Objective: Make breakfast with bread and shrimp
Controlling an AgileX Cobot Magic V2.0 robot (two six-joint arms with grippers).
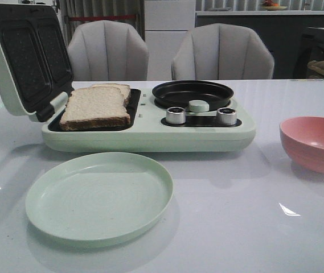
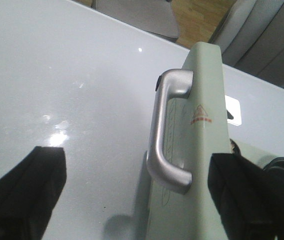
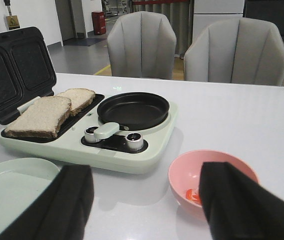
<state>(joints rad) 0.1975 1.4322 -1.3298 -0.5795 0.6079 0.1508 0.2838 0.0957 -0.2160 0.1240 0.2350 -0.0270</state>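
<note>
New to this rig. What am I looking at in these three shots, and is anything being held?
It is a two-arm robot at a white table. One camera looks forward over the table; the other two sit on the wrists, and the dark shapes at their lower edges are the gripper fingers.

On the table are a green breakfast maker with its lid open, two slices of bread on the grill plate, a black pan, a green plate and a pink bowl holding shrimp.

The left gripper is open beside the lid handle. The right gripper is open near the bowl. Nothing is held.
</note>
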